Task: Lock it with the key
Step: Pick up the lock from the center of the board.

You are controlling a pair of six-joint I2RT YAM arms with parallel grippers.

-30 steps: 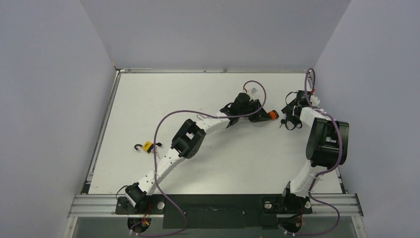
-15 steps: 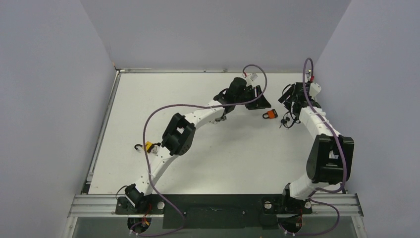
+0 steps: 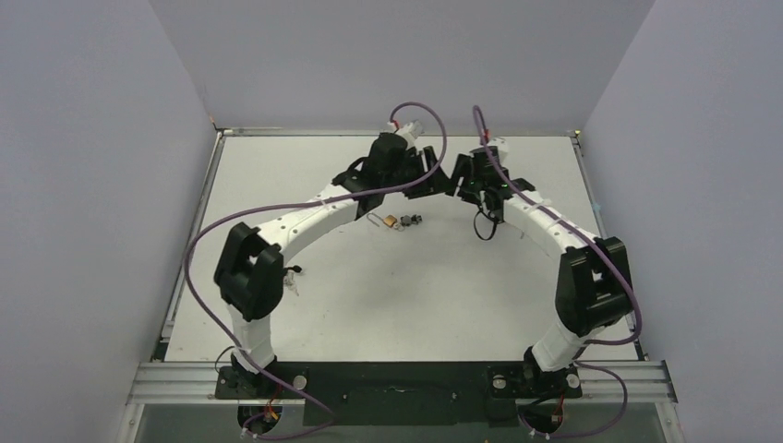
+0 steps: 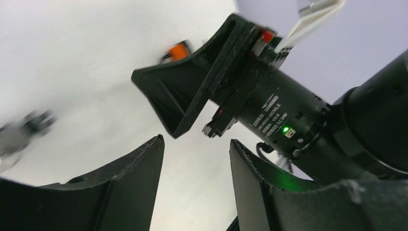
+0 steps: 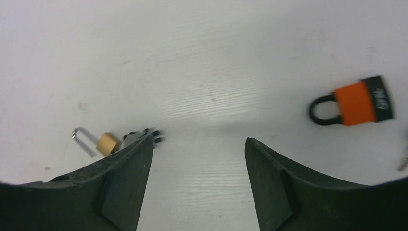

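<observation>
Ahead of two open, empty claws on a white counter (image 5: 207, 57): small padlocks and keys.

Wide-open right claw (image 5: 199, 159) with nothing between its fingers; left claw (image 4: 195, 159) with jaws parted, also empty, close against the right one. Near the tip of the right claw's left finger (image 5: 126, 175): small brass padlock (image 5: 108, 143), boxy body, thin silver shackle (image 5: 82, 141) swung open, dark bunch of keys (image 5: 150, 136) just beside it. Far off to that claw's right: orange padlock (image 5: 358, 103), black loop shut. Probably light, rigid, smooth metal, apt to skid on the slick counter. Best pinched across the flat faces of the brass body; key best taken by its broad head, likely awkward to lift while flat.
</observation>
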